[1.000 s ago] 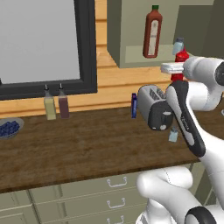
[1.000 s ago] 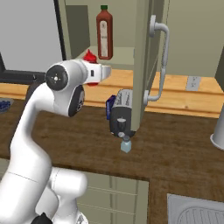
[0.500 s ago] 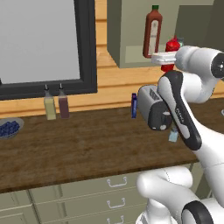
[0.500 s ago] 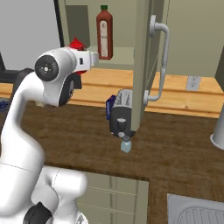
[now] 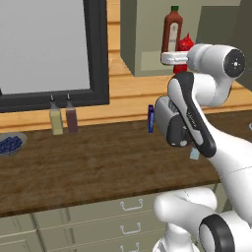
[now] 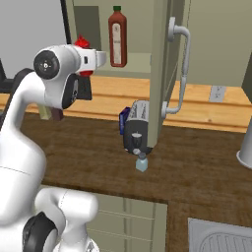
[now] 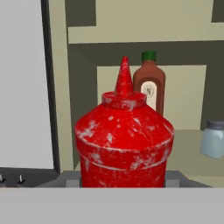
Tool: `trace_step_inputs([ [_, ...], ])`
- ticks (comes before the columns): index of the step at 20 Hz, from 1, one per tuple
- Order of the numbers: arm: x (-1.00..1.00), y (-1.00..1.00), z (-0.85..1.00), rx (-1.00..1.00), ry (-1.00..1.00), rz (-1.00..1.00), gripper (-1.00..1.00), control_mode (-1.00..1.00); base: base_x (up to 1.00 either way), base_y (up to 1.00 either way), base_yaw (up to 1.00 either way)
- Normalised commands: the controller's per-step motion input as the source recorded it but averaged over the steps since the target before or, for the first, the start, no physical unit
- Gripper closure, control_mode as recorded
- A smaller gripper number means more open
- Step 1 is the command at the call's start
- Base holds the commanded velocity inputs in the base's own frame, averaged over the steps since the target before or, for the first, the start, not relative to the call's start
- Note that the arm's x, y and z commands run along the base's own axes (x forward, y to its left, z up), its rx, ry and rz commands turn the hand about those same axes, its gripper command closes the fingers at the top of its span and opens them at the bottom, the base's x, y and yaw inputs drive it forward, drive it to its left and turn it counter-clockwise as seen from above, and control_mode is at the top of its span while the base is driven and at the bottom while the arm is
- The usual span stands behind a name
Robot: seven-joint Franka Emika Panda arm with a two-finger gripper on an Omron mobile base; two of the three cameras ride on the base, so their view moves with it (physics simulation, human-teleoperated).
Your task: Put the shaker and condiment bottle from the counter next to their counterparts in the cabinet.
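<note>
In the left base view, the arm holds the condiment bottle (image 5: 185, 46) high at the cabinet (image 5: 147, 34) opening, just beside the tall sauce bottle (image 5: 171, 31) on the shelf. In the right base view, the shaker (image 6: 141, 162) stands on the bench (image 6: 197, 172) near its front edge, before the toaster (image 6: 137, 126). In the hand view, the pincer pinches the condiment bottle (image 7: 124, 140); a second shaker (image 7: 213, 138) sits on the shelf.

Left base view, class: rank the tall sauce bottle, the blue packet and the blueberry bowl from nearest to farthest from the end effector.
1. Tall sauce bottle, on the cabinet shelf beside the end effector.
2. Blue packet, below on the counter.
3. Blueberry bowl, far left on the counter.
</note>
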Motion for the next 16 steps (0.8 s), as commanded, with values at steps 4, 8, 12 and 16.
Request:
trace_step_inputs([
  [4,0.34,0.00,0.00,0.00,0.00,0.00,1.00,-1.00,0.00,0.00,0.00],
  [8,0.10,0.00,0.00,0.00,0.00,0.00,1.00,-1.00,0.00,0.00,0.00],
  [12,0.01,0.00,0.00,0.00,0.00,0.00,1.00,-1.00,0.00,0.00,0.00],
  [16,0.11,0.00,0.00,0.00,0.00,0.00,1.00,-1.00,0.00,0.00,0.00],
])
